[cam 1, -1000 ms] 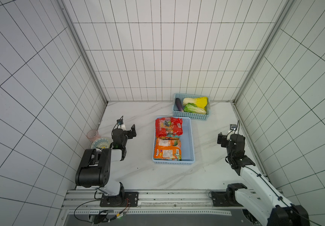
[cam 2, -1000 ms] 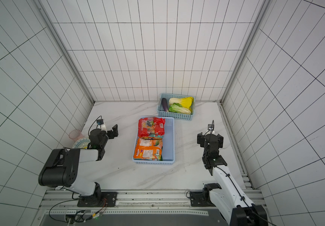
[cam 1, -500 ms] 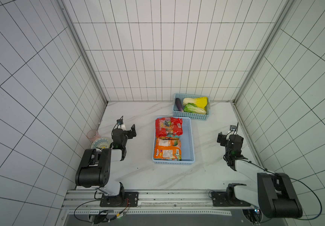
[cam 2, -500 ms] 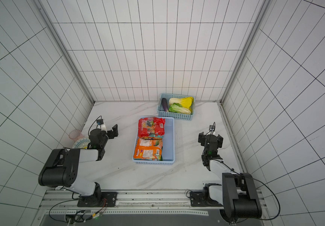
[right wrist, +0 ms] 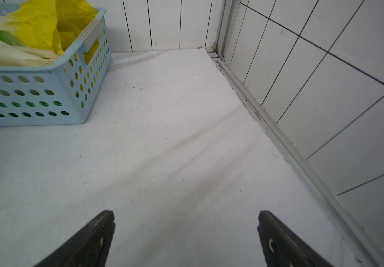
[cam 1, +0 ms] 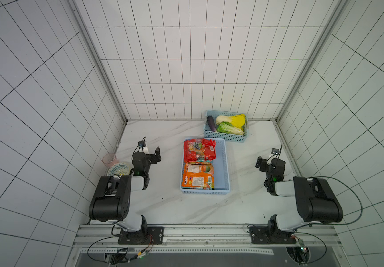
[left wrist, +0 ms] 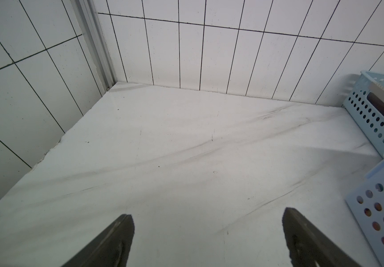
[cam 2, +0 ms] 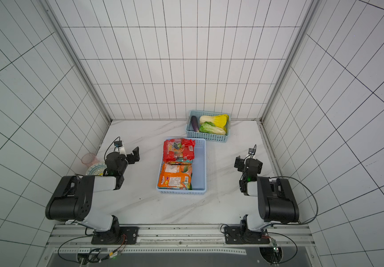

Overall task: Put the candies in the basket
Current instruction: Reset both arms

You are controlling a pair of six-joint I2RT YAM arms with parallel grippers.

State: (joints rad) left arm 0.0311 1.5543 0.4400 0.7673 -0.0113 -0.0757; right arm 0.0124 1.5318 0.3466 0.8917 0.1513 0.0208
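Orange, red candies (cam 1: pixel 198 179) in basket (cam 1: pixel 221 166) — print unreadable, left end effector (left wrist: pixel 207 212) wide, right end effector (right wrist: pixel 186 211) wide

A: On the basket (cam 1: pixel 221 166)?
B: Pale periwinkle blue, round holes along the sides; inside, glossy red with printed fruit on the far candy bag (cam 1: pixel 199 150); bright orange with a pale label panel on the near candy bag (cam 1: pixel 198 179).
A: And on the smaller basket (cam 1: pixel 225 136)?
B: Teal-blue, rows of round holes; dark purple on the aubergine (cam 1: pixel 211 123); yellow leaves, white stalk on the rear cabbage (cam 1: pixel 235 119); green leaves, cream stalk on the front cabbage (cam 1: pixel 228 128).
A: Elsewhere?
B: White marble with grey veins for the table (cam 1: pixel 163 203); white tiles, dark grout lines on the walls (cam 1: pixel 186 69); translucent pink for the cup (cam 1: pixel 109 159); teal and yellow rings on the plate (cam 1: pixel 119 168).
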